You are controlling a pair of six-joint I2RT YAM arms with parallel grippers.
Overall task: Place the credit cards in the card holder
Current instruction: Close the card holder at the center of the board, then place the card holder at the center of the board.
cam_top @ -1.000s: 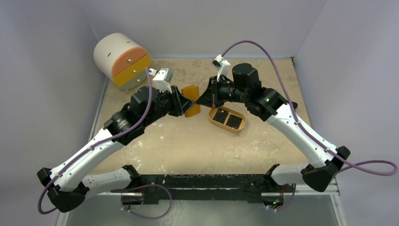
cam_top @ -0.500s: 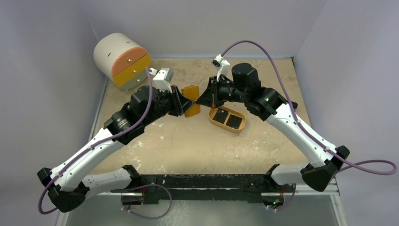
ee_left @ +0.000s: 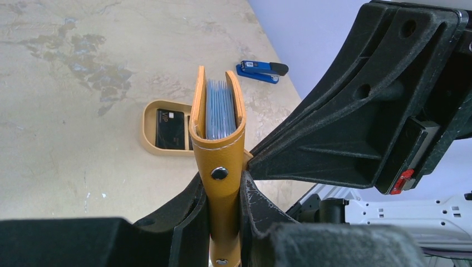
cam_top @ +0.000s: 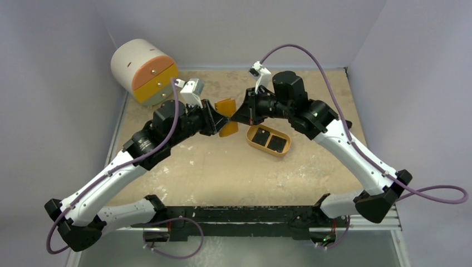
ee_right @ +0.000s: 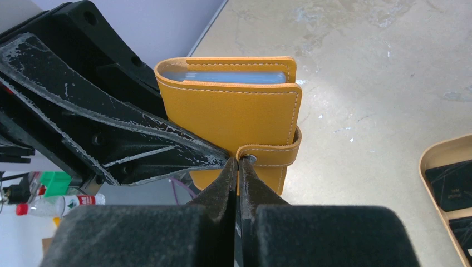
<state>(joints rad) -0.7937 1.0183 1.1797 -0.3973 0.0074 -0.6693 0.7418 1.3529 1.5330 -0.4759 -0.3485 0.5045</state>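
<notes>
From my left wrist, the holder (ee_left: 221, 147) hides half the tray (ee_left: 147, 143); my right gripper (ee_right: 238, 163) covers the tab (ee_right: 274, 154) end.

We see pale lilac walls (cam_top: 239, 28) enclosing a mottled, stained beige tabletop (cam_top: 222, 167) on three sides.

Folded orange card holder (ee_right: 234, 117) is aloft; two black credit cards (cam_top: 260, 136) lie in tray (cam_top: 264, 150).

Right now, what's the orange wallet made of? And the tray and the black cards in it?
The card holder looks like smooth matte leather or faux leather: stitched edges, a soft fold, a shiny metal snap. The tray seems to be hard moulded plastic, though wood is possible: even tan colour, rounded rim. The credit cards look like plastic: thin, flat, slightly shiny.
</notes>
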